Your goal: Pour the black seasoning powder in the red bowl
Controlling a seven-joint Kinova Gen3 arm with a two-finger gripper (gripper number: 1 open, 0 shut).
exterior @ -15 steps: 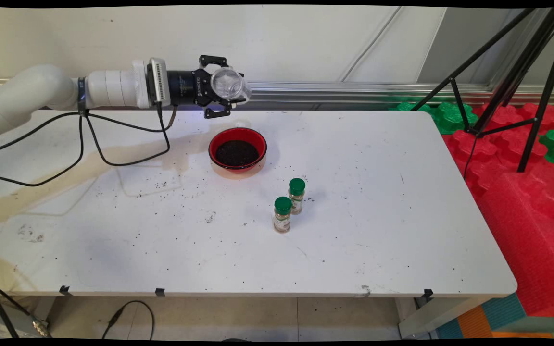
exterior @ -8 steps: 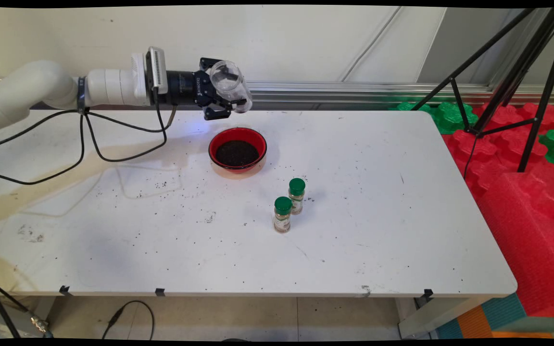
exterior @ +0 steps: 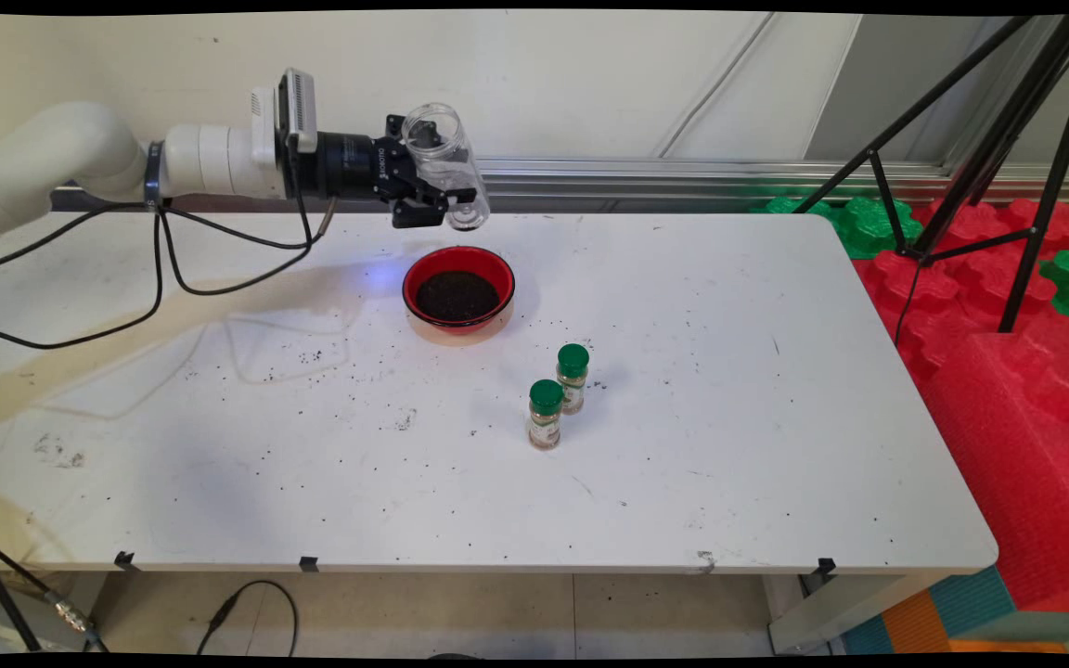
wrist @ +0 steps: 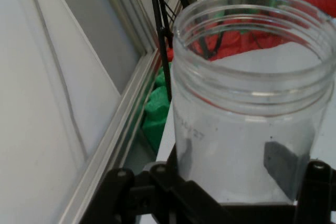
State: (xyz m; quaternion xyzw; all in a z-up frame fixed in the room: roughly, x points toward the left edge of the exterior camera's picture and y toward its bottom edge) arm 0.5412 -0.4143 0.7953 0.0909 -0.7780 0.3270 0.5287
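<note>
fingers on your gripper (exterior: 437, 190) are closed around a clear plastic jar (exterior: 444, 165), one pad (wrist: 281, 167) pressed flat on its side wall low down, as the hand view shows through the plastic. the jar looks empty, its threaded mouth (wrist: 252, 22) is open with no lid, and in the main view it stands close to upright with the mouth leaning a little to the left and its rounded base at the bottom right.

you have the jar held in the air above the far part of the white table (exterior: 683, 417), just behind and slightly left of the red bowl (exterior: 458, 289), which is filled with a dark, grainy material (exterior: 457, 295). jar and bowl are apart, not touching. two small spice jars with green caps (exterior: 558, 394) stand close together nearer the front, well apart from the gripper. dark crumbs (exterior: 312, 357) are scattered over the table to the left of the bowl.

my read is that you are righting the jar above the bowl. to do that well, keep the wrist turn slow and even, and keep the squeeze steady, since a smooth round wall could slide or twist between flat pads. hold the height you have so the base stays off the bowl's rim. if any grains cling inside, staying over the bowl would let them fall there rather than onto the table.
</note>
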